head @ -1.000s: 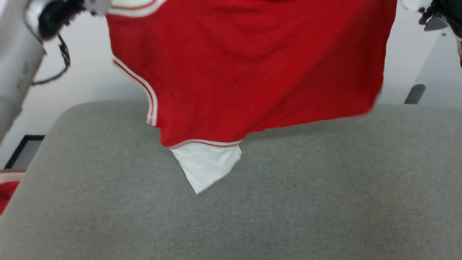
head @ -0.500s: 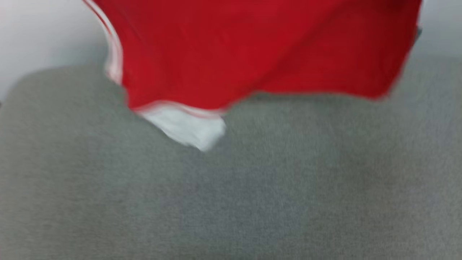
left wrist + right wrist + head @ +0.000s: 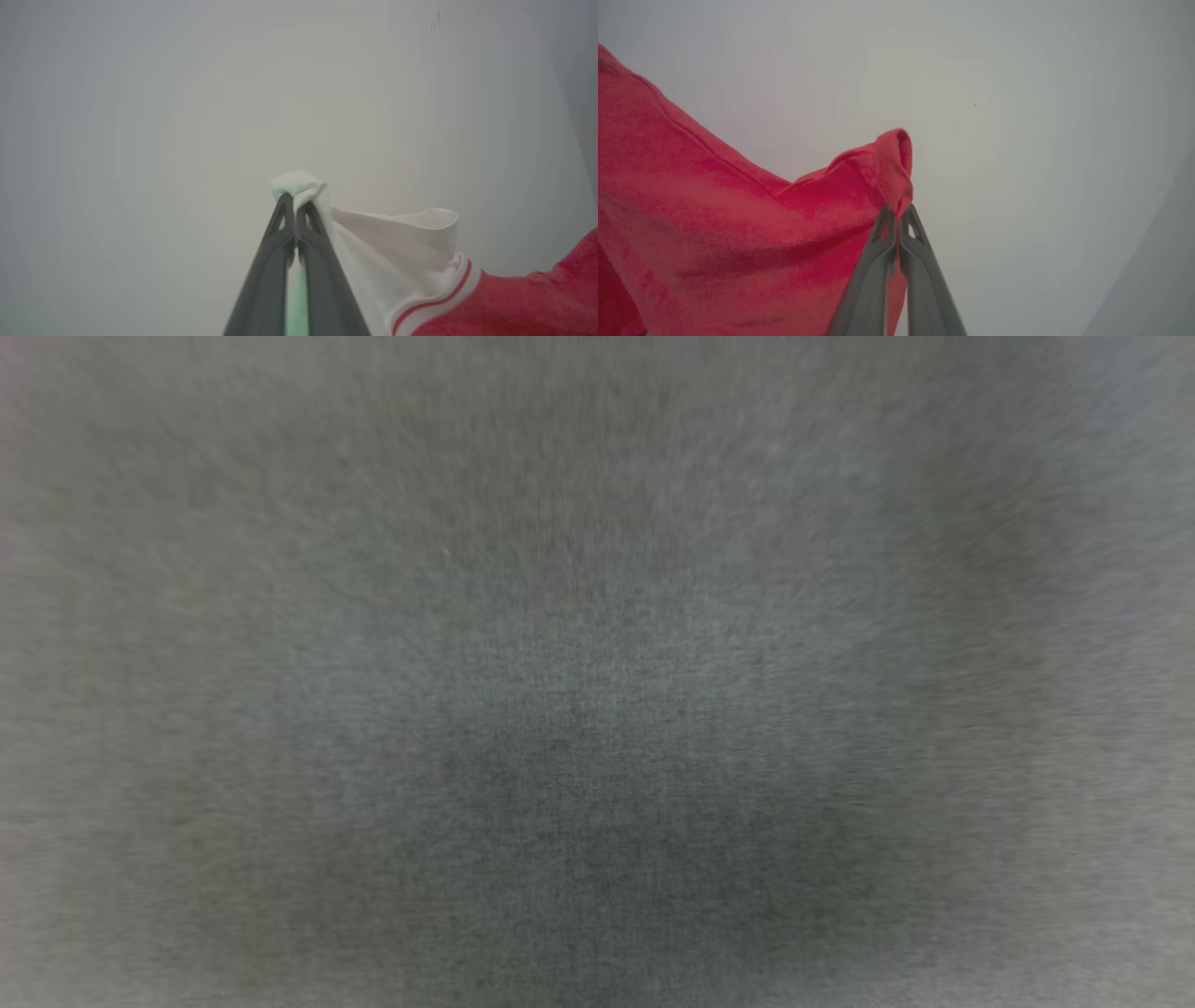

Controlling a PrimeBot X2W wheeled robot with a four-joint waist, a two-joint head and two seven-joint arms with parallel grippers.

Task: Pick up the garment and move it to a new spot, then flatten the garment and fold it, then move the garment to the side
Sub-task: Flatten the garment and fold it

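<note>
Head view is basically useless here, just a motion-smeared grey surface (image 3: 597, 709) with nothing sharp enough to tell what it is. The wrist views are the ones worth reading. Count is easy: one jersey (image 3: 523, 303), two pairs of fingers, both pinching it. The left fingers (image 3: 273, 252) are pressed together on a bunched wad of the white sleeve (image 3: 383, 247), and a little knob of cloth pokes out past the tips. A pale green strip (image 3: 296, 298) sits in the slit between them, no idea what it is. Only one sleeve is in view, with one striped trim band (image 3: 439, 301) where it meets the red body, and the body is cut off at the frame's edge. The right fingers (image 3: 873, 270) are shut tight too, nipping a folded red corner (image 3: 892, 163), which curls over above the tips. From there the red cloth drapes away and runs out of frame, so most of the jersey is cut off. There's a dark smudge (image 3: 602, 63) right at that edge, too small to make out. So the jersey hangs held up between the left and right fingers, with a plain pale backdrop (image 3: 1041, 140) behind it in both wrist views.
</note>
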